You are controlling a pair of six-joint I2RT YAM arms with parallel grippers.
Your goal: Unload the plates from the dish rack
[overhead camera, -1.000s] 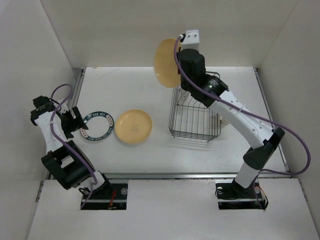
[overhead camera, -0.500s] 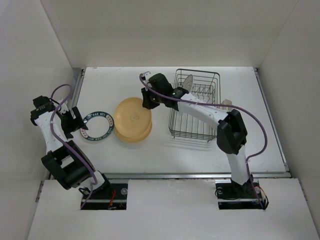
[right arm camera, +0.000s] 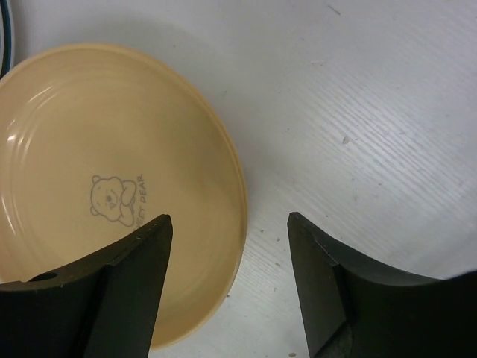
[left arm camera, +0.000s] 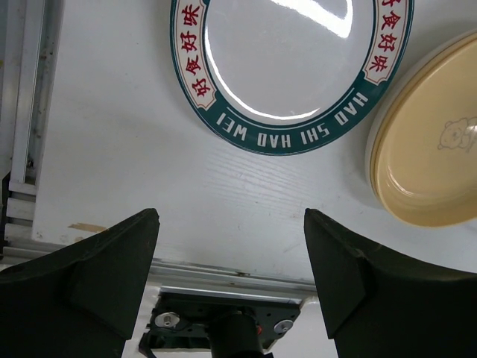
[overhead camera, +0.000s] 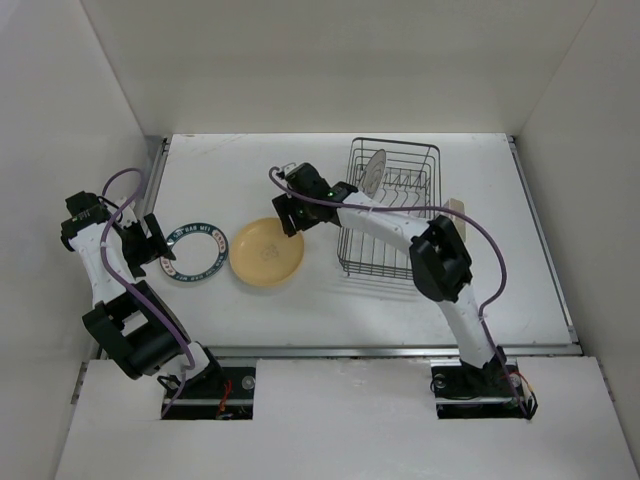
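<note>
The right gripper (right arm camera: pixel 227 224) hovers spread wide over the 2 o'clock rim of the yellow bear plate (right arm camera: pixel 97 186), which lies flat at 9 o'clock from the dish rack (overhead camera: pixel 385 245), while the left gripper (left arm camera: pixel 231 224) gapes wide with the green-rimmed plate (left arm camera: pixel 291 67) at its 12 o'clock.

The left arm (overhead camera: pixel 92 268) and right arm (overhead camera: pixel 468 325) share white tubular links, bulky black joint housings, a purple cable (overhead camera: pixel 128 173) looping along each, and broad matte-black fingers (left arm camera: pixel 82 276).
</note>
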